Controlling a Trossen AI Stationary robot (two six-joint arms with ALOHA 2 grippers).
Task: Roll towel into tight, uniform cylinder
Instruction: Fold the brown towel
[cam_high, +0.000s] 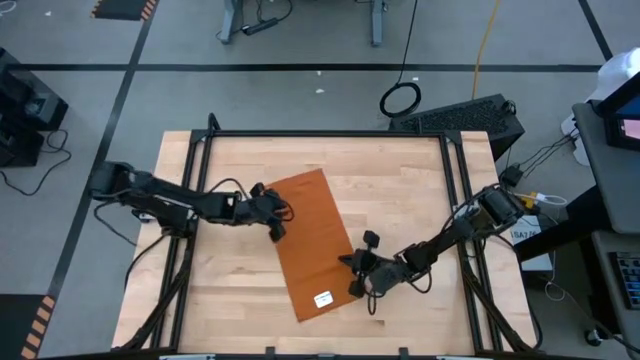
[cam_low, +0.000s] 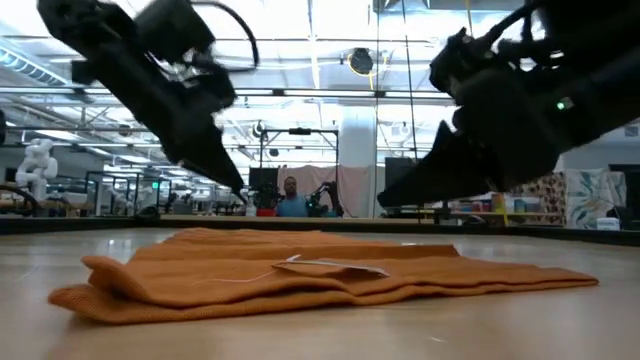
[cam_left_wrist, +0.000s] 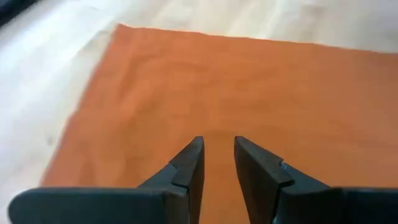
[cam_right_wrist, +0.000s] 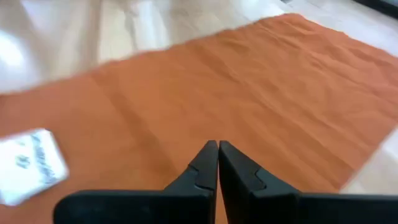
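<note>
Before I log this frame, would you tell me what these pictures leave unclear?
- White tag: print blurred in the right wrist view, too small in the high view.
- Towel: how many layers it has; the low view shows only its folded edge.
- Person in the low view: too distant.

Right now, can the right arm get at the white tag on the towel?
Probably yes. The right gripper hovers at the towel's edge, fingers shut and empty, with the white tag close by on the same end. Nothing lies between them; the left gripper is at the opposite long edge, well clear.
</note>
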